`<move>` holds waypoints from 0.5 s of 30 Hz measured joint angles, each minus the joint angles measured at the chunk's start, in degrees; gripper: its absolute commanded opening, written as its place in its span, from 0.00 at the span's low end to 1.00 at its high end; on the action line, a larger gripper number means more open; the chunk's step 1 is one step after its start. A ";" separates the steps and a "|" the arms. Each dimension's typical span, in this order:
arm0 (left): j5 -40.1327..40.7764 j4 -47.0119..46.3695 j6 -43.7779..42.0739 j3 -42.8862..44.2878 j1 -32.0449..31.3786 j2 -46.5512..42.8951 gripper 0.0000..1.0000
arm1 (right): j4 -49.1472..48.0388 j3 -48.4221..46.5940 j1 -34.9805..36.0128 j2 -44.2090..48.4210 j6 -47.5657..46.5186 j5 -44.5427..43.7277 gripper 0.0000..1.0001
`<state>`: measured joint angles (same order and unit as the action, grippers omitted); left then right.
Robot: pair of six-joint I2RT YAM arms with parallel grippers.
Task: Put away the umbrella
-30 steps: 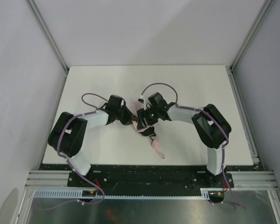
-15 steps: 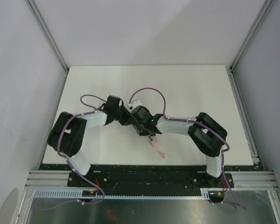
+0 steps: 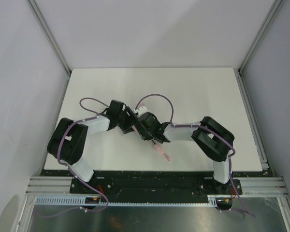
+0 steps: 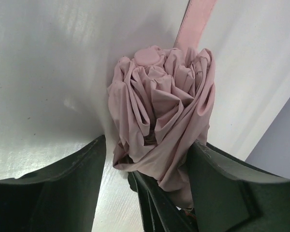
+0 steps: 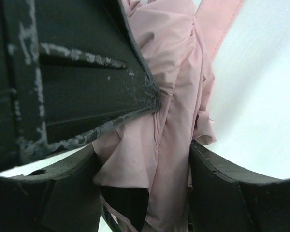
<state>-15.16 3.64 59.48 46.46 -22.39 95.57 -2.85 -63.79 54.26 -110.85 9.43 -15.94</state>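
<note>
The umbrella point(image 4: 159, 106) is a crumpled pale pink bundle lying on the white table point(image 3: 193, 92). Its pink strap point(image 4: 195, 24) runs away past it. In the top view only its handle end point(image 3: 162, 153) sticks out below the two grippers. My left gripper point(image 4: 147, 145) is open around the bundle: the fabric leans on one finger point(image 4: 232, 188), with a gap to the other. My right gripper point(image 5: 144, 150) is part open around the umbrella point(image 5: 164, 121), with fabric filling the space between its fingers. Both grippers, left point(image 3: 134, 126) and right point(image 3: 146, 134), meet at the table's middle.
A dark finger of the other gripper point(image 5: 87, 87) crowds the right wrist view at the upper left. Grey walls with metal rails point(image 3: 50, 38) close in the table on three sides. The arms' bases point(image 3: 154, 186) stand along the near edge.
My left gripper has opened off the umbrella. The right gripper has turned beside the left gripper, and its jaws have narrowed on the fabric.
</note>
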 measured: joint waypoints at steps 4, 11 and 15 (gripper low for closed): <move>1.07 0.57 -0.57 -0.31 0.09 -0.81 0.76 | -1.88 0.90 -0.28 -0.13 -0.55 1.64 0.56; 0.42 1.31 -2.56 -3.45 3.39 -5.09 0.88 | -5.51 2.23 -2.03 -0.22 -0.57 5.68 0.17; 0.02 2.34 -4.13 -5.57 6.08 -8.81 0.98 | -8.68 4.04 -3.78 0.46 -0.46 10.64 0.01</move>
<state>-15.14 5.98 55.35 40.88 -16.32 86.76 -11.53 -59.75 50.48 -110.39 8.97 -5.30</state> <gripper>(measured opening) 0.920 0.432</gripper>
